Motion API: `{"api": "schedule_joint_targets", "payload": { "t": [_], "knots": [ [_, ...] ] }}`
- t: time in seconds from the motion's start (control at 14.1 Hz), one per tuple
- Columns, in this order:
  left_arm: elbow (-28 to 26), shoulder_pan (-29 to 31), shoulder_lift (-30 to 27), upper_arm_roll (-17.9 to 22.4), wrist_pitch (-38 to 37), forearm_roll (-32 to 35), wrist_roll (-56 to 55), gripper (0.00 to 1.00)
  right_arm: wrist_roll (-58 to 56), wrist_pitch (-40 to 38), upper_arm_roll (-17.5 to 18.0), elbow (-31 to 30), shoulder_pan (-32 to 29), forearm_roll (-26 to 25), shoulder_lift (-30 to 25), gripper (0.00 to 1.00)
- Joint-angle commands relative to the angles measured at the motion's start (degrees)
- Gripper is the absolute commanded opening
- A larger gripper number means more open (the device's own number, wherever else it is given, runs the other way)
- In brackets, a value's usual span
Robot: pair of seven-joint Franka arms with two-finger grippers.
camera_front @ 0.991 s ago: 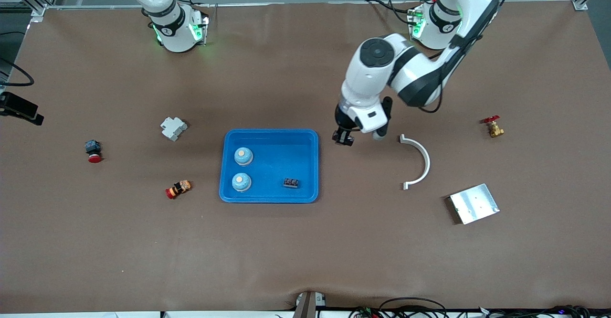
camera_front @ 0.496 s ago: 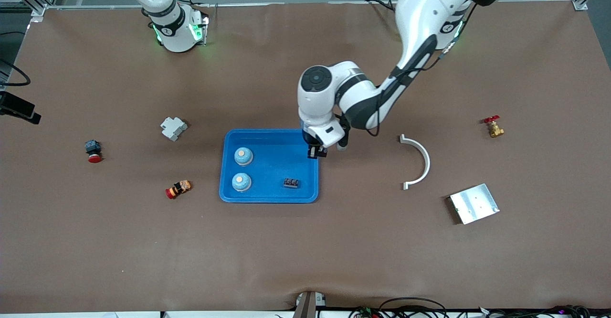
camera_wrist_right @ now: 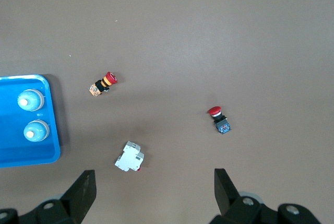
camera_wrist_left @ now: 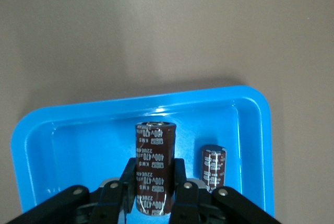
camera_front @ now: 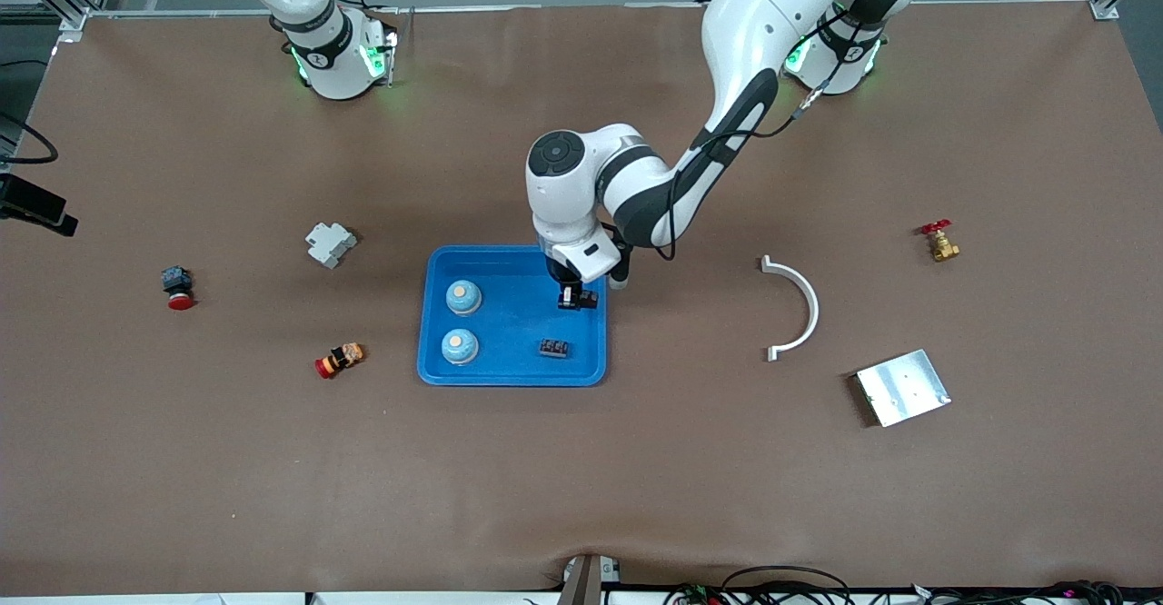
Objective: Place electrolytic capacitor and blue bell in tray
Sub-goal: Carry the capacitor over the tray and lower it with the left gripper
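Left gripper (camera_wrist_left: pixel 151 203) clamps capacitor (camera_wrist_left: pixel 154 166) over tray (camera_wrist_left: pixel 250 125).

My table (camera_front: pixel 581 460) wears a brown cover. On it lie the blue tray (camera_front: pixel 513 373), a grey breaker (camera_front: pixel 329 243), two red-capped buttons (camera_front: pixel 177 287) (camera_front: pixel 339 360), a white arc (camera_front: pixel 793 307), a brass valve (camera_front: pixel 939 241) (red-handled) and a silver plate (camera_front: pixel 902 387).

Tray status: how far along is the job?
Already in the tray: two blue bells and one capacitor. In hand: the left gripper holds a second capacitor over the tray. Left: release it. The right gripper waits open, over bare table.
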Motion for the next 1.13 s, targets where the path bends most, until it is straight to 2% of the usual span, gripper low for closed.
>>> {"api": "schedule_joint_targets", "payload": {
  "t": [0.0, 0.28, 0.5, 1.06],
  "knots": [
    [4.47, -3.15, 2.29, 2.75, -1.34, -0.85, -1.22, 0.0, 0.65, -0.34, 0.61, 0.1, -0.74, -0.37, -0.4, 1.0],
    [7.21, -6.22, 5.8, 4.43, -0.56, -0.85, -2.36, 0.0, 0.65, -0.34, 0.7, 0.19, -0.66, -0.37, -0.4, 1.0],
    [7.38, -8.95, 6.42, 7.33, 1.38, -0.94, -3.5, 0.0, 0.65, -0.25, 0.61, 0.19, -0.74, -0.37, -0.4, 1.0],
    [7.21, -9.22, 8.01, 7.42, 1.38, -0.94, -3.51, 0.0, 0.65, -0.25, 0.61, 0.19, -0.83, -0.37, -0.4, 1.0]
  ]
}}
